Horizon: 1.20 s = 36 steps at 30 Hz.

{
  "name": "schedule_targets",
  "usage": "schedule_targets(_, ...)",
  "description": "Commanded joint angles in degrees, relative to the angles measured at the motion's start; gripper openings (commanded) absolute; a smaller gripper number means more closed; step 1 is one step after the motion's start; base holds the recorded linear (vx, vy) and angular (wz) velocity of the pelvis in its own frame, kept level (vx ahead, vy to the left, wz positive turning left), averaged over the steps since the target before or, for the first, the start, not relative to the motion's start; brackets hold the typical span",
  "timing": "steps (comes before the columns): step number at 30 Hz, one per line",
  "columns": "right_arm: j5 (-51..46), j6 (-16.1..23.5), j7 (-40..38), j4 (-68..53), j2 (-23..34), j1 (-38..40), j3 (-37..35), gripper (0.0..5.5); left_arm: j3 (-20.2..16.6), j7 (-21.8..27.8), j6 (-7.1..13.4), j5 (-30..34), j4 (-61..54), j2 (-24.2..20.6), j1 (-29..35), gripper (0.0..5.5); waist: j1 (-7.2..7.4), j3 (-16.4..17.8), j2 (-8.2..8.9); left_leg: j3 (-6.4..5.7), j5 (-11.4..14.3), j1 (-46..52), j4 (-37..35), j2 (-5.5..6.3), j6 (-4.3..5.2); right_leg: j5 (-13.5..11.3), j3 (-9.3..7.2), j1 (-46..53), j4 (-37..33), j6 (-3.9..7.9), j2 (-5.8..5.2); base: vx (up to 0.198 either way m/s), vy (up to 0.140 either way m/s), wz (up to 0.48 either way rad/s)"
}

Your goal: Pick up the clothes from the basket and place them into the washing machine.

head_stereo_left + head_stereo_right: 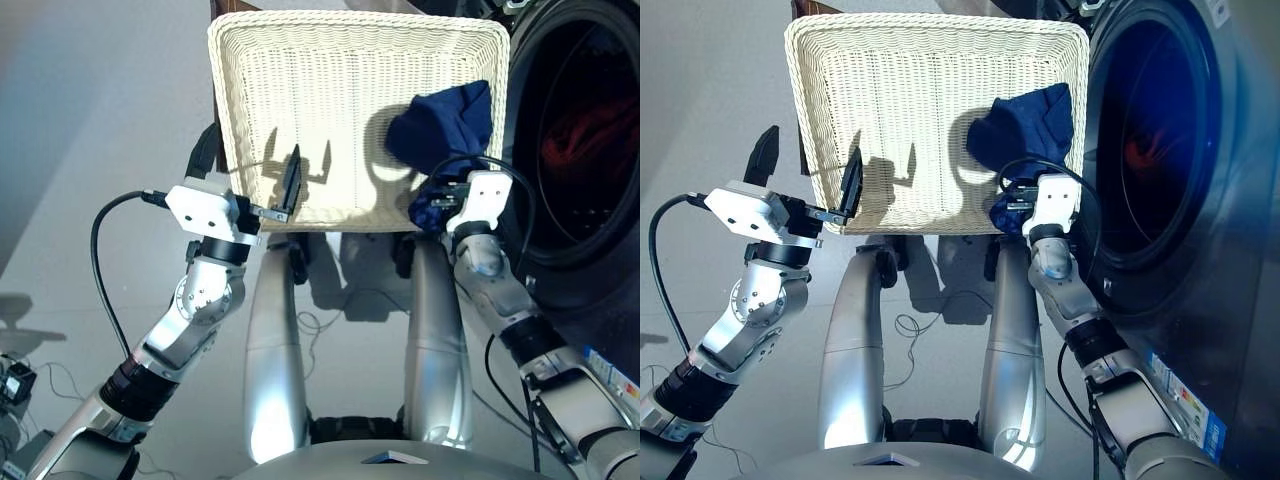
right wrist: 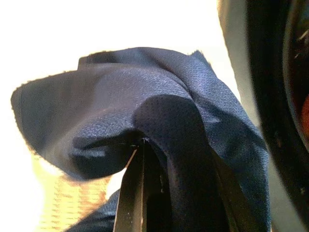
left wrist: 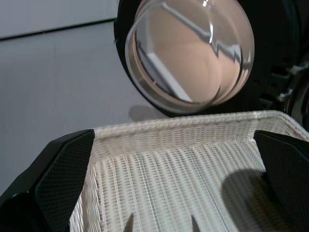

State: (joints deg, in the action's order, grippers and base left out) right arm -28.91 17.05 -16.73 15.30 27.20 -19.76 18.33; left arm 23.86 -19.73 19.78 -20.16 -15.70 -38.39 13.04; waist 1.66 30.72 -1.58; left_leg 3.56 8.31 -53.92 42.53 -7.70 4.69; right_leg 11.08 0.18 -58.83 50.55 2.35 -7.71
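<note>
The cream wicker basket [image 1: 300,70] lies ahead with one dark navy garment [image 1: 445,120] bunched at its right side. My right gripper [image 1: 437,203] is at the basket's near right corner, shut on the lower fold of that navy garment [image 2: 145,121], which drapes over its fingers. My left gripper [image 1: 250,168] stands open astride the basket's near left rim, one finger [image 1: 292,180] inside and one outside. The washing machine [image 1: 1200,200] stands to the right with its porthole open, and red cloth [image 1: 585,135] shows inside the drum. No black garment is in view.
The machine's round glass door [image 3: 193,53] hangs open beyond the basket's far rim. Cables [image 1: 340,310] trail on the grey floor below the basket's near edge. A dark stand [image 1: 215,130] shows under the basket's left side.
</note>
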Motion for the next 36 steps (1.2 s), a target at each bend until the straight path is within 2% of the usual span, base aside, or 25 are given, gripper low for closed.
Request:
schedule_targets(1, -4.6, 6.6, 2.1, -7.3, 1.1, 0.5, -3.9, 0.00, -0.9, 2.3, 4.1, 1.8, -1.6, 0.6, 0.0, 5.50, 0.81, -0.9, 1.01, 2.12, -4.3, 7.6, -10.3, 0.52, 0.62, -5.8, -0.19, 7.4, -12.2, 4.26, -1.37, 0.073, 0.012, -0.011)
schedule_targets(8, -14.3, 10.3, 4.1, -6.5, -4.8, 2.1, -9.6, 0.00, -0.7, 6.1, 5.3, 0.5, 1.6, 3.6, 1.1, 5.50, 0.67, -0.9, 0.95, 2.80, -8.9, 21.0, -24.1, 2.26, 0.21, -11.5, -1.87, 20.4, -27.0, 5.67, -2.07, 0.073, 0.016, -0.024)
schedule_targets(13, -19.0, 12.9, 3.8, -4.5, -7.9, 1.2, -13.3, 0.00, -1.0, 8.2, 5.8, -0.3, 2.1, 5.8, 1.1, 5.50, 0.20, -0.9, 0.83, 3.01, -10.3, 27.2, -29.9, 3.07, 0.36, -13.4, -2.57, 26.5, -32.5, 6.42, -2.75, 0.043, 0.012, 0.006)
schedule_targets(20, -27.1, 15.8, 0.5, 5.8, -10.6, -4.2, -18.8, 0.00, -1.0, 8.6, 6.1, -1.3, 1.3, 7.2, 1.2, 5.50, -0.95, -0.9, 0.03, 2.42, -10.1, 29.5, -30.6, 3.42, 0.50, -13.1, -2.97, 29.3, -33.4, 6.50, -3.50, 0.000, 0.000, 0.000)
schedule_targets(31, -34.8, 14.5, -0.3, 23.6, -8.3, -16.9, -19.4, 0.00, 1.8, 8.3, 5.6, -2.7, -0.2, 7.7, 2.9, 5.50, -2.84, -0.9, -1.05, 2.14, -9.7, 26.8, -28.3, 3.38, 0.47, -12.4, -2.57, 27.6, -32.2, 6.02, -3.52, 0.000, 0.000, 0.000)
schedule_targets(36, -44.8, 14.0, 1.0, 33.7, -9.3, -23.1, -21.7, 0.00, 3.0, 8.1, 5.2, -4.0, -0.3, 8.6, 4.5, 5.50, -3.88, -0.9, -2.01, 1.91, -9.5, 25.9, -27.7, 3.54, 0.50, -12.1, -2.27, 26.8, -31.8, 5.88, -3.65, 0.000, 0.000, 0.000)
